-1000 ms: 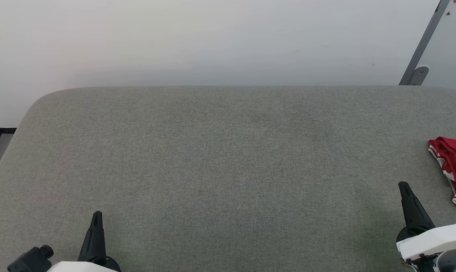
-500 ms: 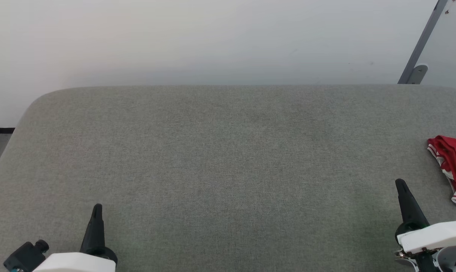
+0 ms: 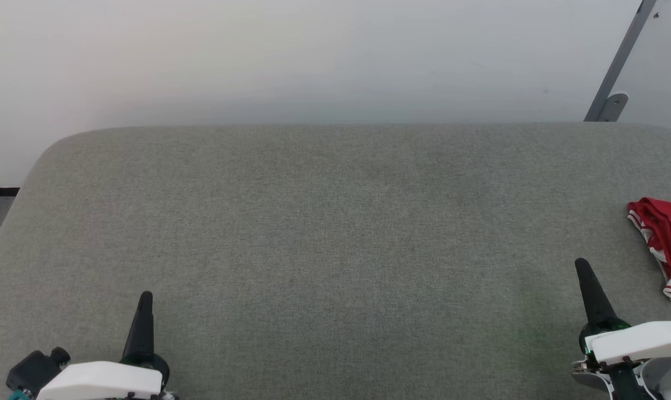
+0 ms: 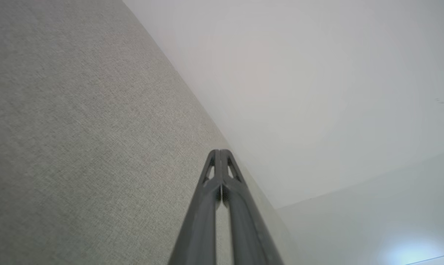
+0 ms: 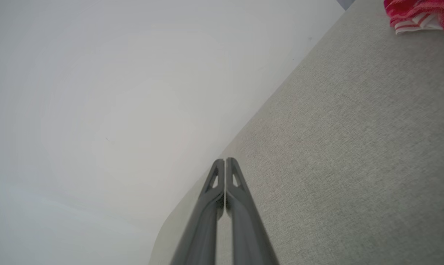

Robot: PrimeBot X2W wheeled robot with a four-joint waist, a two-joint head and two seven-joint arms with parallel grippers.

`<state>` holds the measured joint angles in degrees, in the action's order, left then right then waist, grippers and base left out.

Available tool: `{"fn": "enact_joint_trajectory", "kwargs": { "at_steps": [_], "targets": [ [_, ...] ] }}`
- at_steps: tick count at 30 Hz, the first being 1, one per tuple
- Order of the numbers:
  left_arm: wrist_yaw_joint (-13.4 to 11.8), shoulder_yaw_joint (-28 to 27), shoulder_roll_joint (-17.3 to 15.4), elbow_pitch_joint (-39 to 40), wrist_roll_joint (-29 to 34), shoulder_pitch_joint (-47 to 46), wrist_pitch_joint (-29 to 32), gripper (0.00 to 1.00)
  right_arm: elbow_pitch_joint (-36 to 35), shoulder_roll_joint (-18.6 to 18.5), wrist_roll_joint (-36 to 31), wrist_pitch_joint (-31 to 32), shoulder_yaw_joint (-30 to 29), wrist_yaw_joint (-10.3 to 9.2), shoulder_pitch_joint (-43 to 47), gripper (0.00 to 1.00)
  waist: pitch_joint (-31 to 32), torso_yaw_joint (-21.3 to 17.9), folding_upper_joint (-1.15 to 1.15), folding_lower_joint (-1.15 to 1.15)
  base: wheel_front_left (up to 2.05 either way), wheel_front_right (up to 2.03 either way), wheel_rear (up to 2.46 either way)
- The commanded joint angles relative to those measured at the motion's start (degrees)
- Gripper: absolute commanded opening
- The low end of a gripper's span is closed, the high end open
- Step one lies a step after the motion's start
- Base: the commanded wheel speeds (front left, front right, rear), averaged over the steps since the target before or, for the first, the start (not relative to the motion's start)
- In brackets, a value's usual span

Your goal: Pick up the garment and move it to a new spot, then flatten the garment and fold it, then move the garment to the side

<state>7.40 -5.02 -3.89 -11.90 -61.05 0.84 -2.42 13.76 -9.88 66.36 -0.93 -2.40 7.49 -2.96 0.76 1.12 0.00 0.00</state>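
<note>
The garment is judged light, soft and limp. It is bunched into a red heap with striped white trim, so no shape is likely to be kept once it is lifted, and sagging from the pinched point is to be expected. A hold is best taken on a raised fold or on the striped hem along the heap's near edge, where a thicker ridge of cloth is offered. A single flat layer would be harder to pinch off the woven grey pad.

At the lower left, the left gripper is held well above the pad, its fingers pressed together with nothing between them and pointed toward the wall. The middle of the pad is bare. At the lower right, the right gripper is posed likewise: closed, empty, well above the pad, its tip leaning slightly left. The garment lies on the pad to its right, near but apart, and is partly cut off by the head view's edge. The right arm is judged the better placed; its fingers would have to be parted first.
</note>
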Motion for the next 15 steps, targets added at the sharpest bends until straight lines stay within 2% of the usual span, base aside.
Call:
{"fn": "enact_joint_trajectory", "kwargs": {
  "at_steps": [1,15],
  "targets": [
    [0.08,-0.33,-0.20,0.41,-1.91,-1.60,0.61,0.00,-0.24,0.11,1.59,0.51,-0.58,0.00,-1.41,0.00,-0.02,-0.03,0.00,0.00,0.00,0.00,0.00],
    [0.10,-0.63,0.10,-0.20,-9.10,-3.05,2.65,0.00,-0.13,1.82,7.47,2.23,-1.42,0.01,-1.88,0.00,-0.20,-0.24,0.00,0.00,0.00,0.00,0.00]
  ]
}}
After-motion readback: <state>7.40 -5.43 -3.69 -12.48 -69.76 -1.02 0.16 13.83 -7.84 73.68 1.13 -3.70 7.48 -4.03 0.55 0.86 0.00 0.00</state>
